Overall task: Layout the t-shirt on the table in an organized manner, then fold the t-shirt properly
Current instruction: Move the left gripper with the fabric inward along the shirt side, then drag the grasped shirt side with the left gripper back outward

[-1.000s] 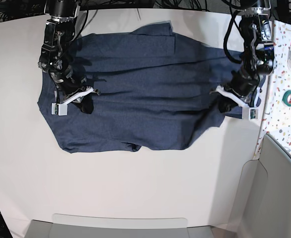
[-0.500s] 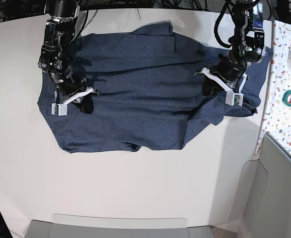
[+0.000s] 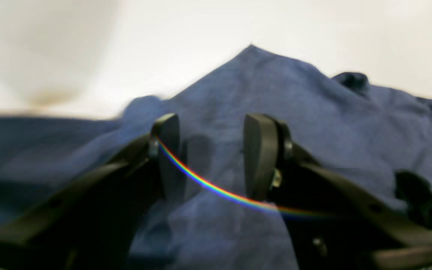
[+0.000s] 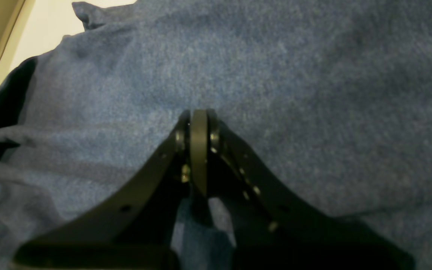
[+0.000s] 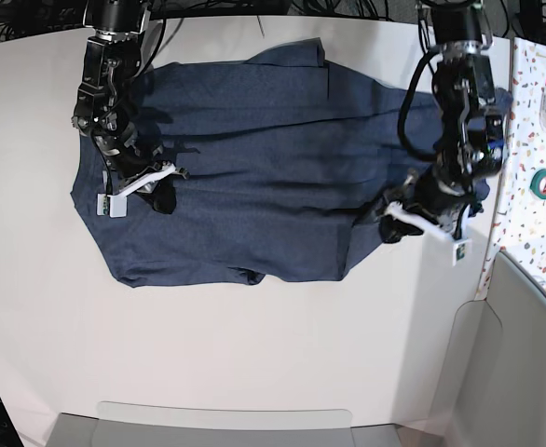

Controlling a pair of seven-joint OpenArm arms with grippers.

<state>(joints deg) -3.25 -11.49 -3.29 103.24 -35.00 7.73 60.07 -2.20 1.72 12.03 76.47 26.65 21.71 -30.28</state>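
My left gripper point(image 3: 210, 153) has just let go: jaws now stand apart with nothing between them, only shirt fabric lying below. A second ago it was pinched on the shirt's right edge; since then it swung up, then back down toward the near right corner of the shirt, and opened there. My right gripper point(image 4: 199, 150) is clamped tight, fingers pressed together into the cloth on the left side, and it has not moved. I can't tell if a fold is actually pinched between them.

The t-shirt point(image 5: 254, 177) lies spread across the far middle of the table point(image 5: 254, 354), plain side up, no lettering showing. Its right part now looks bunched and pulled in under my left arm, with the near right edge ragged.

Judgement: still the laying-out step; the right side needs regrasping and pulling flat before any fold.
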